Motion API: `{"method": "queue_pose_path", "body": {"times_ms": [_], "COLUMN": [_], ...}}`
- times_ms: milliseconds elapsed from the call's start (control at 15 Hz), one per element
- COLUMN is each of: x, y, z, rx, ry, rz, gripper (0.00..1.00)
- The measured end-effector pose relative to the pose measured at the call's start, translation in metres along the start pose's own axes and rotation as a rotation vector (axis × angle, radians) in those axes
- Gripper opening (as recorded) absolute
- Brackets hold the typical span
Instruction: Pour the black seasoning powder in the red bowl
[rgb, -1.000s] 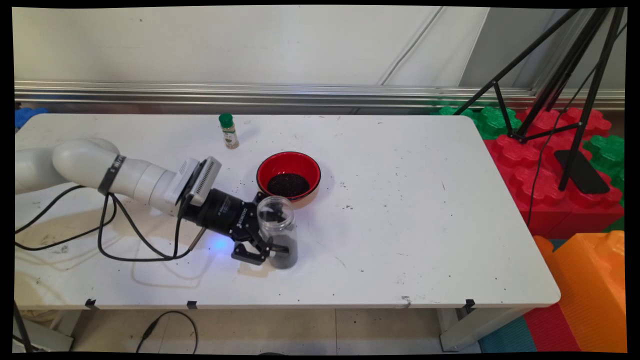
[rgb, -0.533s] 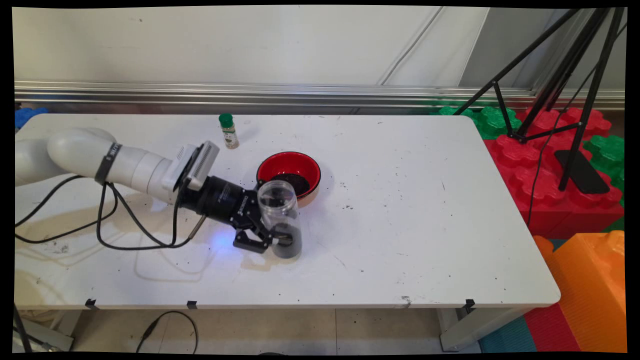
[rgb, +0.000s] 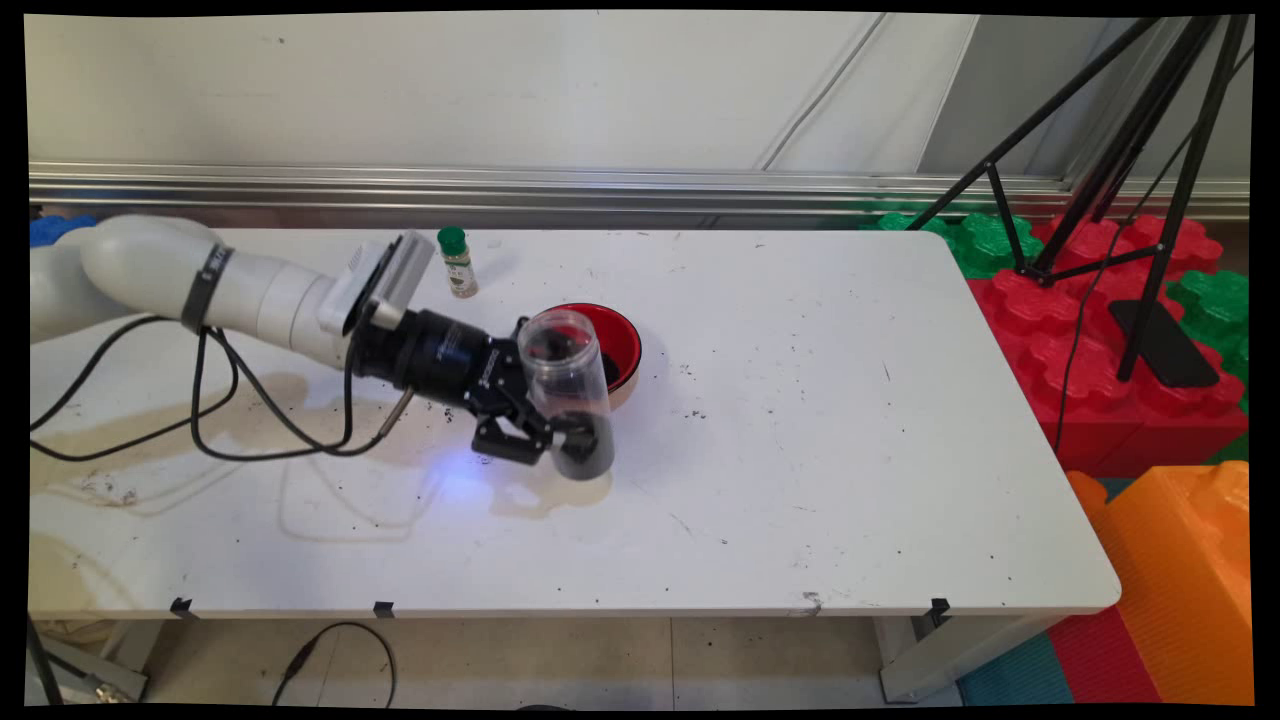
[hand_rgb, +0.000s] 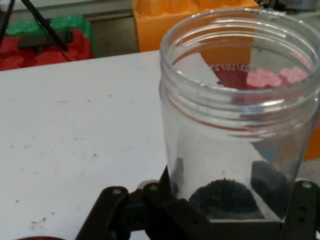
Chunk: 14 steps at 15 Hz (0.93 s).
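Observation:
My gripper is shut on a clear plastic jar with dark grains in its bottom. The jar hangs above the table, mouth up and leaning slightly, in front of the red bowl, which it partly hides. In the hand view the jar fills the right half, open-topped, with a dark heap of grains at its base between the gripper's black fingers. The bowl holds dark grains, mostly hidden now.
A small spice bottle with a green cap stands at the back of the white table. Black cables hang from the arm over the table's left part. A black tripod and coloured foam blocks are to the right.
The gripper has lifted the jar off the table and carried it up and toward the red bowl. The jar now covers part of the bowl.

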Motion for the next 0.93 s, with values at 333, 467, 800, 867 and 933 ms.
{"method": "queue_pose_path", "body": {"times_ms": [333,467,800,867,933], "x": [0.015,0.022,0.036,0.038,0.04], "y": [-0.014,-0.023,-0.048,-0.053,-0.058], "z": [-0.006,-0.009,-0.015,-0.016,-0.017], "rx": [0.02,0.034,0.071,0.081,0.089], "ry": [0.013,0.018,0.024,0.025,0.025], "rz": [0.0,0.002,0.009,0.011,0.013], "gripper": [0.0,0.0,0.0,0.0,0.0]}}
